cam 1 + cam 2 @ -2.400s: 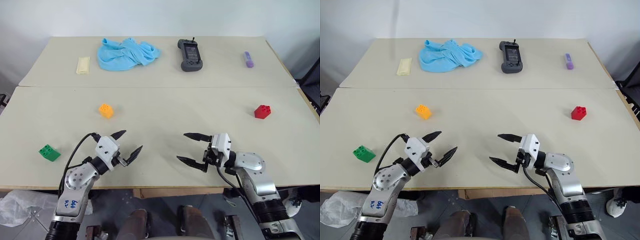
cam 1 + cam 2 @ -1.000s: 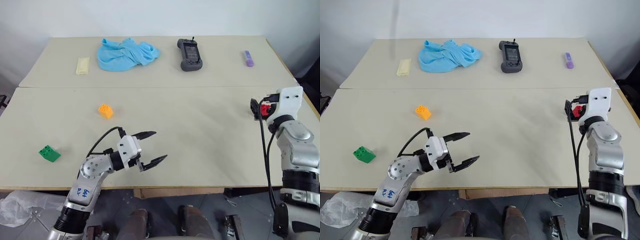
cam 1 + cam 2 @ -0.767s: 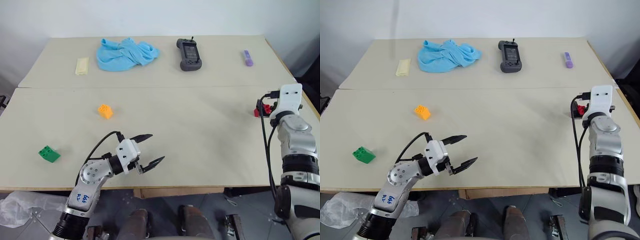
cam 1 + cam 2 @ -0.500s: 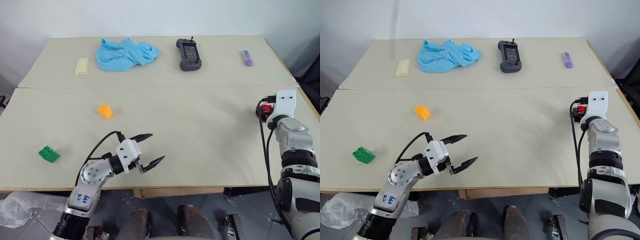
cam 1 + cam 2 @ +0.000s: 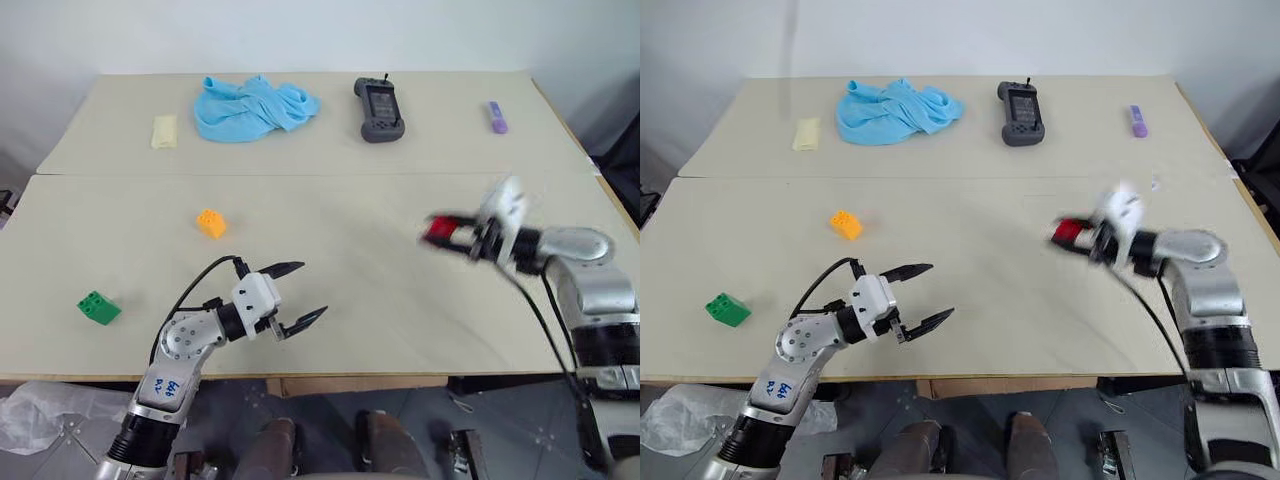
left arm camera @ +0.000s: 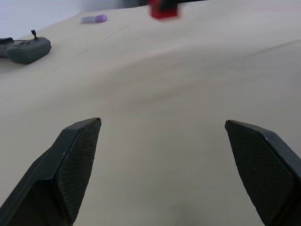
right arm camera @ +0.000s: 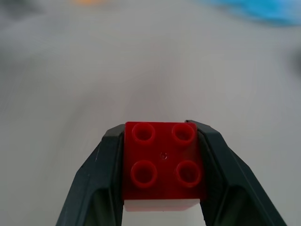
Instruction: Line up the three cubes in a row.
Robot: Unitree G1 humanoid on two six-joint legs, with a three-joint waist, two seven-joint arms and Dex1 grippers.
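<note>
Right wrist view: red cube (image 7: 163,162) studs (four).

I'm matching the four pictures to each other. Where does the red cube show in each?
Left eye: red cube right of centre, in right gripper.
Right eye: the same.
Left wrist: top edge.
Right wrist: centre.
Shared landmark, except in right wrist: purple object.

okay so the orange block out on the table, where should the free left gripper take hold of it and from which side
Grip the orange block across two opposite flat side walls, coming down from above: its studs face up, it stands alone on the table, and the sides are bare. The left gripper is open and empty, nearer the front edge.
</note>
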